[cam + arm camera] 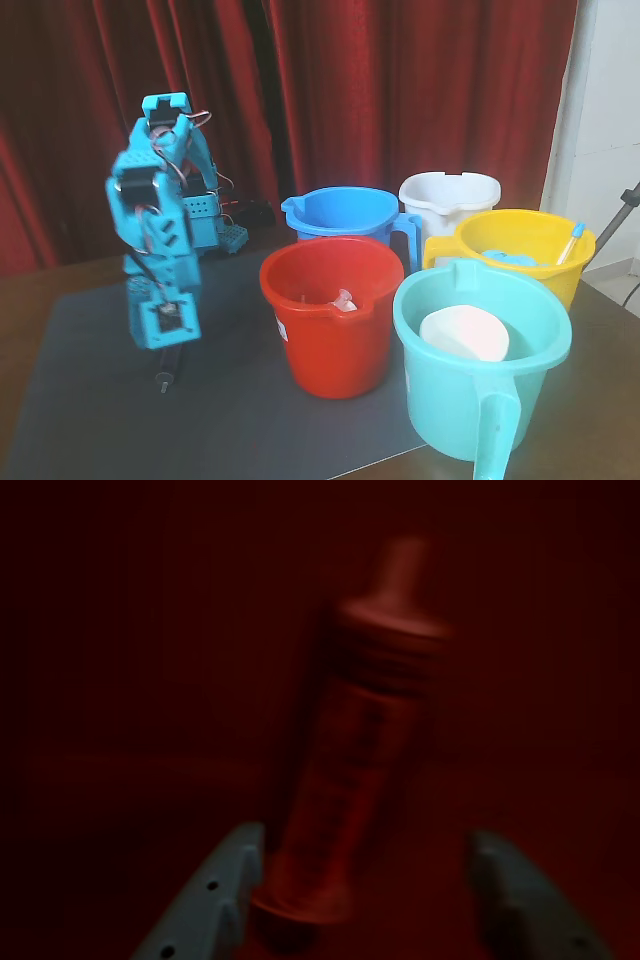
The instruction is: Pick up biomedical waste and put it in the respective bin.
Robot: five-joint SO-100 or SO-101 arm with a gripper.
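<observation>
Where red curtains hang — dark mat, end effector spread beside syringe.

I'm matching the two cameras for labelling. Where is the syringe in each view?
Fixed view: syringe lower left, just under the arm's tip, above the dark mat.
Wrist view: syringe centre, blurred, red-tinted, between the jaws.
Shared landmark: the arm's jaws, beside it in both.
</observation>
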